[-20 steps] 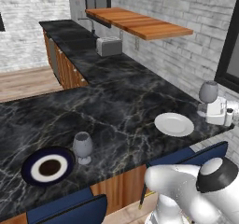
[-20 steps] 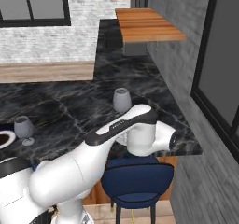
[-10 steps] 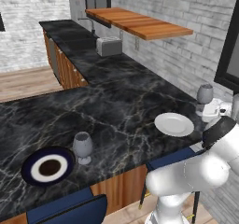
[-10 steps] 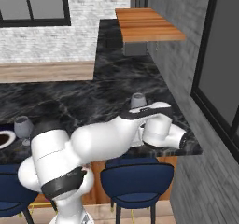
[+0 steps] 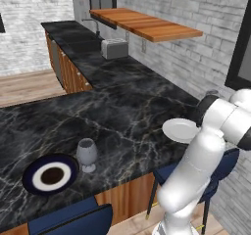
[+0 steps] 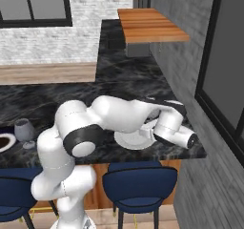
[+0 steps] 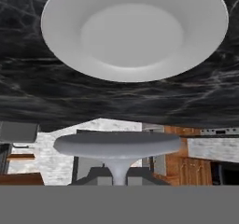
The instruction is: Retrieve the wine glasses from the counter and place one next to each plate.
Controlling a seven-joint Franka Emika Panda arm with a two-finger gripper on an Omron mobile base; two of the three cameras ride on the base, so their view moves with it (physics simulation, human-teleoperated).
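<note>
Left base view: we note 1 wine glass (image 5: pixel 87 153) beside the blue plate (image 5: pixel 50 176) near the counter's (image 5: pixel 122 102) front edge. Right base view: white plate (image 6: pixel 134 139) at the front edge. Hand view: the gripper (image 7: pixel 118 175) pinches the second glass's stem (image 7: pixel 118 170), foot (image 7: pixel 116 145) toward the white plate.

A boxy silver toaster (image 5: pixel 114 48) sits far back beneath a long brown wooden wall shelf (image 5: pixel 147 24), and dark blue upholstered stools (image 6: pixel 138 184) stand near.
</note>
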